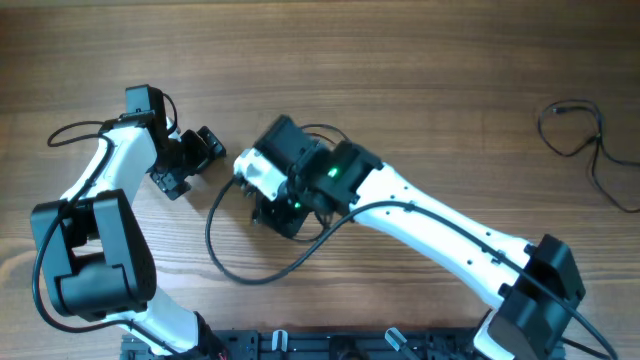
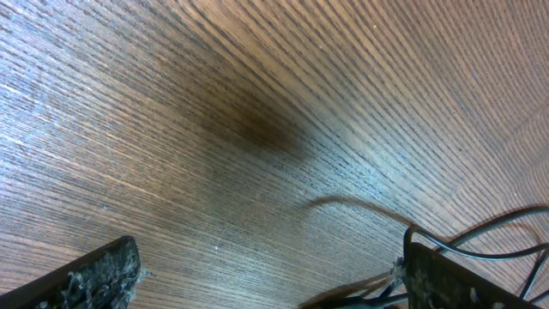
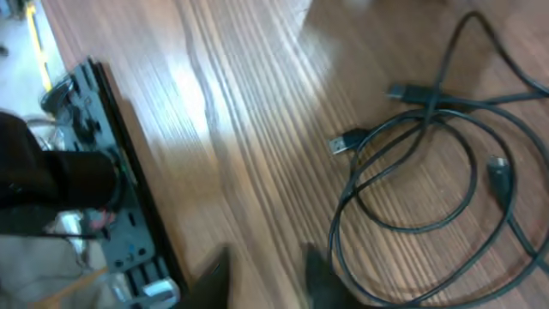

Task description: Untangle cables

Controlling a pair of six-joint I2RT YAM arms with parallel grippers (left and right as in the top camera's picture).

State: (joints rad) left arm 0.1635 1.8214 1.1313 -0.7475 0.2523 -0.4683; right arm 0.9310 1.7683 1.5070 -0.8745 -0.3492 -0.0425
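Right gripper (image 3: 266, 287) raised near cables (image 3: 345, 142), arm (image 1: 430, 225) stretched inward; left gripper (image 2: 266, 275) spread wide.

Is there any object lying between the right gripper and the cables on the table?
Nothing visible does. In the right wrist view, only bare table lies between the right gripper and the cables; their nearest loop passes close beside one finger.
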